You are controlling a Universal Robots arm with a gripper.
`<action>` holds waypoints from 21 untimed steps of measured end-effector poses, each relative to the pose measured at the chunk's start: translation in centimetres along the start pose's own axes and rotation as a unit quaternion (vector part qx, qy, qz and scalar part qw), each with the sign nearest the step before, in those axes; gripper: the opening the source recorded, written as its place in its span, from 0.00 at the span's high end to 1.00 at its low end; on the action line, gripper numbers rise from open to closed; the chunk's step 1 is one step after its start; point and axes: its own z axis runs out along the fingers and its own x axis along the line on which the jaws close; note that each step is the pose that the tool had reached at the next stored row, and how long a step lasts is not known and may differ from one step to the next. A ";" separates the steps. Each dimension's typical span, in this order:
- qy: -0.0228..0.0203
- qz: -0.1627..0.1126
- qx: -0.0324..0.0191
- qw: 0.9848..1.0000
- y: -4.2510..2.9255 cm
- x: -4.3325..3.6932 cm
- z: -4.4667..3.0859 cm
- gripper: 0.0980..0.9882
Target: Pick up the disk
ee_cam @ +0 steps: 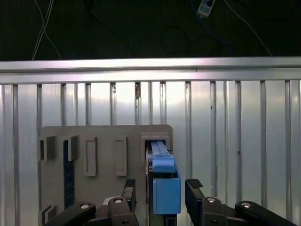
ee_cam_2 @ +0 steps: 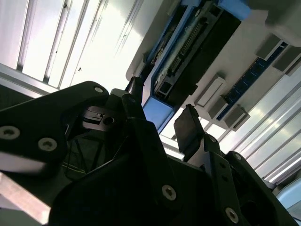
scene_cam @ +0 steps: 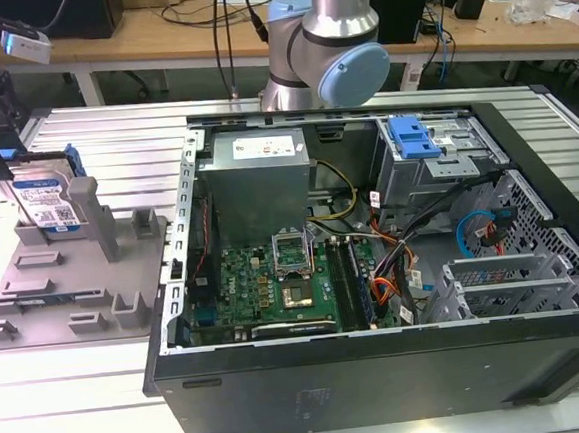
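The disk stands on edge in a slot of the grey fixture at the exterior view's left, its white-and-blue label facing out and blue rails along its sides. My gripper hangs over its upper end. In the first wrist view the disk's blue rail lies between my two fingers, with a gap on each side, so the gripper is open around it. The second wrist view shows the same: the gripper straddles the blue rail end of the disk without pressing on it.
An open computer case with a motherboard fills the middle and the exterior view's right; a blue drive-bay bracket sits inside it. The arm's base rises behind the case. The slatted metal table carries everything.
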 end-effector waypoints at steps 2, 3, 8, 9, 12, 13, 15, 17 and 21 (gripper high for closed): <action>0.000 -0.001 0.000 1.000 0.02 0.00 0.21 0.50; 0.000 -0.001 0.000 1.000 0.04 -0.01 0.35 0.50; 0.000 -0.005 0.001 1.000 0.07 -0.03 1.06 0.50; 0.000 -0.005 0.001 1.000 0.07 -0.03 1.16 0.50; 0.001 -0.007 0.001 1.000 0.07 -0.04 1.40 0.50; 0.001 -0.008 0.001 1.000 0.07 -0.04 1.48 0.52; 0.001 -0.008 0.001 1.000 0.06 -0.05 1.56 0.59; 0.001 -0.009 0.001 1.000 0.06 -0.05 1.61 0.67; 0.001 -0.009 0.001 1.000 0.06 -0.05 1.67 0.67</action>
